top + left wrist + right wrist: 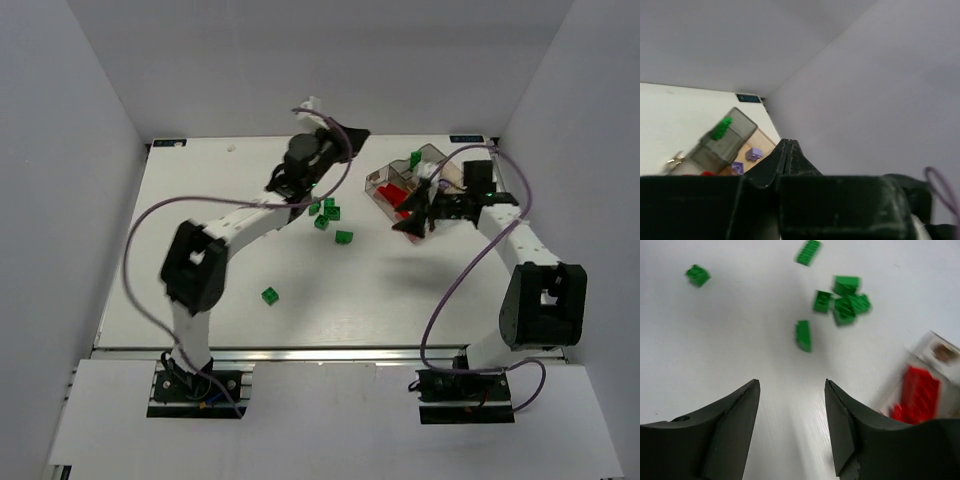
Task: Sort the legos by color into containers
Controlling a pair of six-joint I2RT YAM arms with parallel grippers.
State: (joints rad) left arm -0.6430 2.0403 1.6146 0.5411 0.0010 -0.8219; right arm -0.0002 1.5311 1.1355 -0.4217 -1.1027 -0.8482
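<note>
The clear smoky tray [435,158] stands at the back right; red bricks [398,195] lie in its near compartments and a green brick [415,158] sits at its far rim. Several green bricks [326,211] lie loose left of it, one more [344,237] nearer, and one [270,295] alone at the front. My left gripper [350,135] is shut and empty, raised left of the tray. Its view shows the shut fingertips [786,142], the tray [735,137], the green brick [721,128] and pale purple bricks [753,153]. My right gripper [405,226] is open and empty beside the tray's near corner.
In the right wrist view the open gripper [792,385] hangs over bare table. A green cluster [846,301], a single green brick [803,335] and two more [697,275] lie ahead of it. Red bricks [919,390] are at the right. White walls enclose the table.
</note>
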